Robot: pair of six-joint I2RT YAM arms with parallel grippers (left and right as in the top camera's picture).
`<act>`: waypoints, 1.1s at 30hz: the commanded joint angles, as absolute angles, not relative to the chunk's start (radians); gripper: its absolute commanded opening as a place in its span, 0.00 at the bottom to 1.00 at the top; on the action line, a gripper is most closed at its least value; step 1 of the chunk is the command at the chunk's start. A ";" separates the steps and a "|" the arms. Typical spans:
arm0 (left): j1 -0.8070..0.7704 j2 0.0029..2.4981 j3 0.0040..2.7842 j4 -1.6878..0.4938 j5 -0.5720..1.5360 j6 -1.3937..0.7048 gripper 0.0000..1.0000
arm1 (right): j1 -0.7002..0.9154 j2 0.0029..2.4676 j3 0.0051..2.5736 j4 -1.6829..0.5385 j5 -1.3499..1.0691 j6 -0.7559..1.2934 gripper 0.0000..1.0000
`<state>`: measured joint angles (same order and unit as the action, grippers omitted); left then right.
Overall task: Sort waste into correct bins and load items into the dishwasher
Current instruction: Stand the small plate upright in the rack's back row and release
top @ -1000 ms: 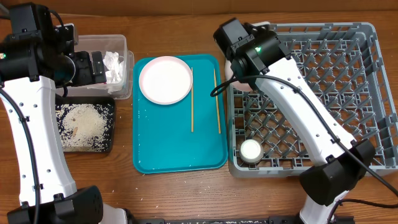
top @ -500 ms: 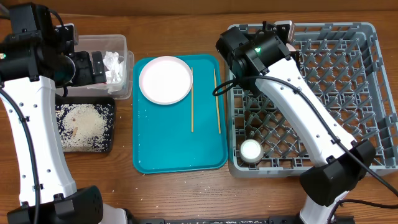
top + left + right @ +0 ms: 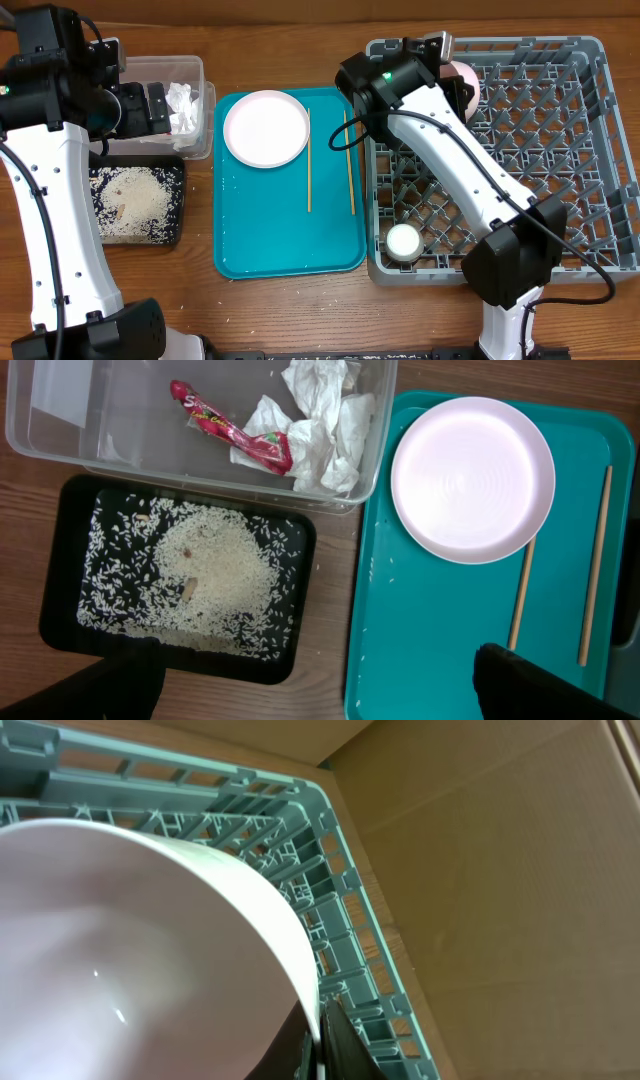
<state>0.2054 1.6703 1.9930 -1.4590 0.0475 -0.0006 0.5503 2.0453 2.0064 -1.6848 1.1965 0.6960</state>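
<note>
1. Cup (image 3: 403,241): stands upright in the near left corner of the rack (image 3: 612,150).

2. Chopsticks (image 3: 349,160): two lie parallel and apart on the tray (image 3: 285,235), right of the plate. They are probably light and stiff. They lie flat, so there is little to pinch. Take one at a time, across mid-shaft.

3. Plate (image 3: 266,129): lies flat on the far left part of the tray. The surface is smooth and likely slick, and the body is rigid. The raised edge is the only hold.

4. Black tray (image 3: 310,550): holds the rice (image 3: 205,575). The tub (image 3: 375,450) just beyond it holds the napkins (image 3: 320,425) and the wrapper (image 3: 235,435).

5. Left gripper (image 3: 318,655): hangs above the two bins, jaws spread wide, holding nothing.

6. Bowl (image 3: 120,950): clamped at its rim by the right gripper (image 3: 322,1045), whose jaws are closed on the wall. It is held tipped on its side over the far left corner of the rack. Contact with the pegs cannot be determined.

7. Handling of the bowl:
   - The wall is glossy and rigid. Expect a slippery surface and no give under the fingers.
   - A rim pinch sits off-centre, so the bowl may pivot in the jaws.
   - Weight cannot be determined. Treat the bowl as breakable.
   - Seat it between pegs before release.
</note>
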 commanded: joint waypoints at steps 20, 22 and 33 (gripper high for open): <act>0.207 1.666 2.011 -1.459 0.044 -0.007 1.00 | 0.548 2.092 1.846 -1.692 1.028 0.738 0.04; 0.207 1.666 2.011 -1.459 0.044 -0.007 1.00 | 0.553 2.092 1.846 -1.689 1.027 0.738 0.04; 0.207 1.666 2.011 -1.459 0.044 -0.007 1.00 | 0.636 2.092 1.846 -1.695 1.026 0.738 0.04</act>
<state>0.2054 1.6703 1.9930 -1.4590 0.0475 -0.0006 0.5980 2.0914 1.8557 -1.6958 1.0431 0.7216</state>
